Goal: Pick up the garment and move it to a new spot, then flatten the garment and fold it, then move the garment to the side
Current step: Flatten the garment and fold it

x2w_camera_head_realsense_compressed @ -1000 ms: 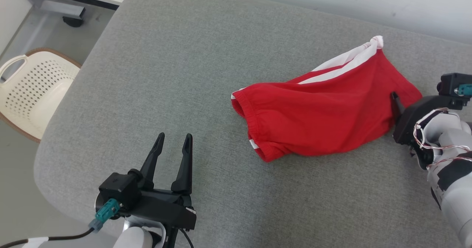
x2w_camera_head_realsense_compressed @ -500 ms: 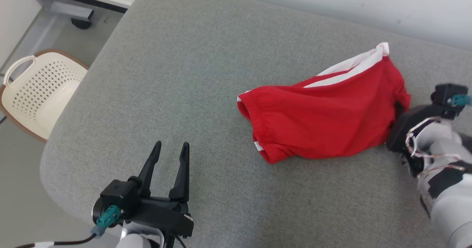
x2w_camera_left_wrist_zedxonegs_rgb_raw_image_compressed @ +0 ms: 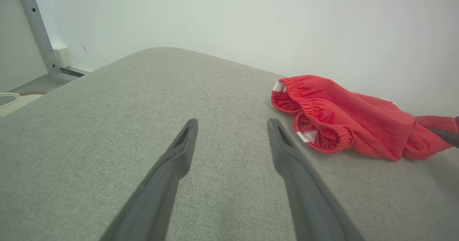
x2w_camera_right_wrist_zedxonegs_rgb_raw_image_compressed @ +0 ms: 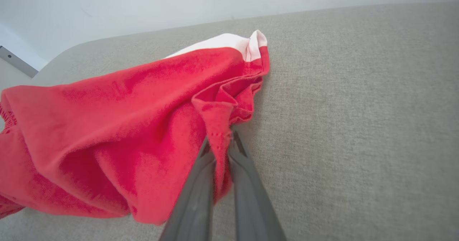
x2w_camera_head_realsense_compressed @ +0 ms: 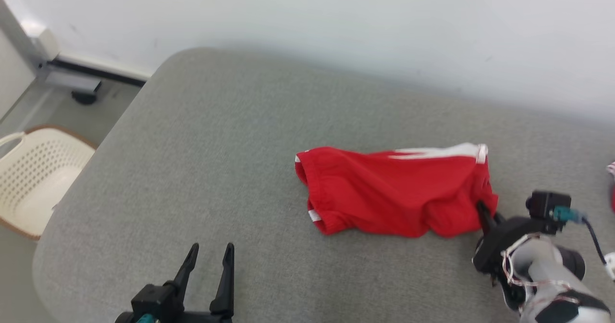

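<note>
I work over a broad grey woven-fabric surface with a rounded corner [x2w_camera_head_realsense_compressed: 202, 135], and a plain white wall [x2w_camera_head_realsense_compressed: 336, 20] stands behind it. To my left, lower down, a cream perforated plastic basket with a brown rim [x2w_camera_head_realsense_compressed: 33, 183] sits on the pale grey floor [x2w_camera_head_realsense_compressed: 57, 111], near a grey metal post [x2w_camera_left_wrist_zedxonegs_rgb_raw_image_compressed: 37, 33]. The light is soft and even.

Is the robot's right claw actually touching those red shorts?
Touching. In the right wrist view the right claw is shut on a fold of the red shorts, with the cloth pinched between its jaws.
</note>
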